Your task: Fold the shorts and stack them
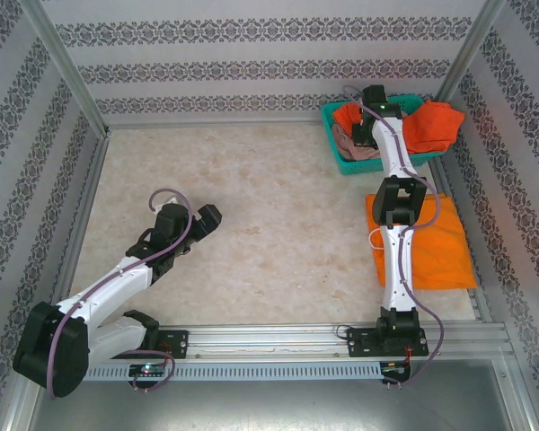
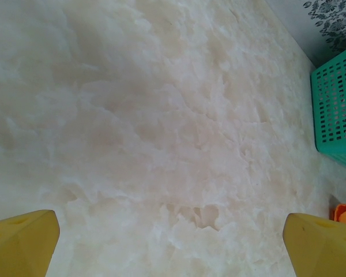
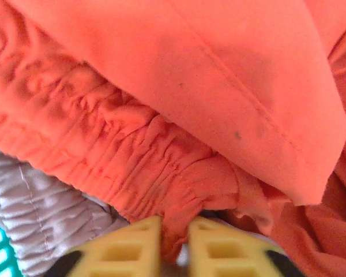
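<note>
Right pincer (image 3: 174, 234) closed on waistband fold of red-orange shorts (image 3: 127, 144), in basket (image 1: 340, 160) at surface's (image 1: 251, 197) far right corner; pink shorts (image 3: 40, 202) underneath. Lift advised straight up, slow, pink pair not to be dragged. Bright orange shorts (image 1: 442, 247) laid folded by right edge. Left pincer (image 2: 172, 239) wide open.

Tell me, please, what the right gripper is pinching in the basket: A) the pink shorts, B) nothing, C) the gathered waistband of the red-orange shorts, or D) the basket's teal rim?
C: in the right wrist view, the right gripper has its yellow fingers closed on the gathered waistband of the red-orange shorts, while the pink shorts lie off to the side.
</note>
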